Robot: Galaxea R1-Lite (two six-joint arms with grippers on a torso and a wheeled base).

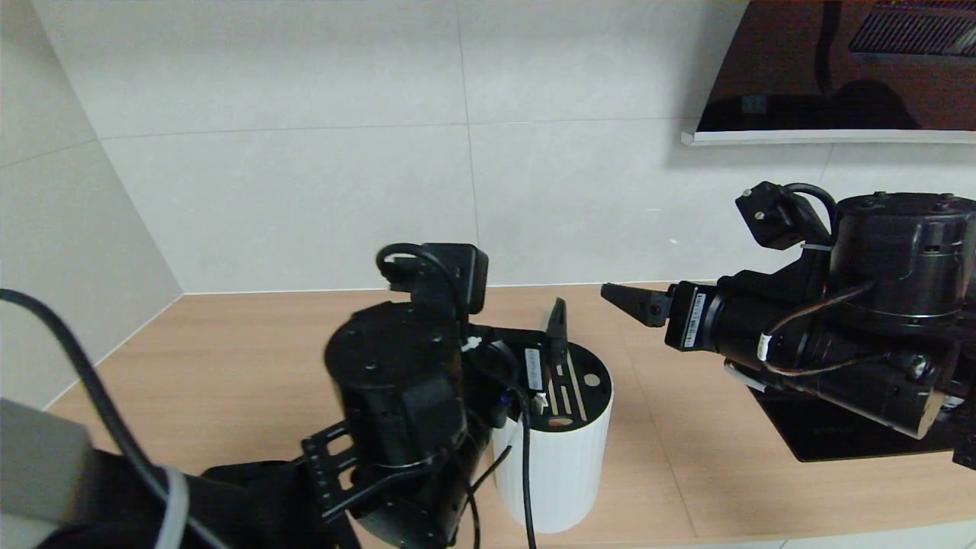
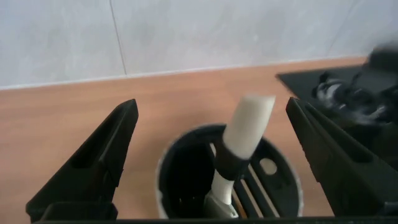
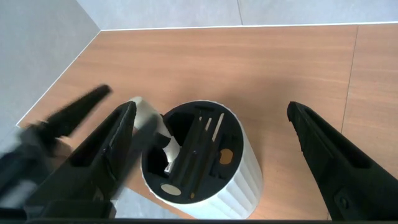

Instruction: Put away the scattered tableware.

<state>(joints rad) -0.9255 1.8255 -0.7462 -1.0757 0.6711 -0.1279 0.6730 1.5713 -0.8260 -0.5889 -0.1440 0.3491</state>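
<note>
Head view: a white ribbed cylindrical holder with a black slotted top (image 1: 564,457) stands on the pale wood-grain worktop (image 1: 252,343), near the front edge. The left jaws hang directly over the holder's top. The right jaws point in from the right, level with the holder's far side and just apart from it.

Left wrist view: the left jaws are spread wide. Between them, touching neither, a cream-handled utensil with a black band (image 2: 247,134) stands in the holder. Its long axis is close to upright and it leans a little. It looks already put away, so that arm probably only needs to lift clear.

Right wrist view: the right jaws are also wide open and grip nothing. The holder lies below them, with the utensil's handle at its left rim, so the left arm is the nearer.
</note>
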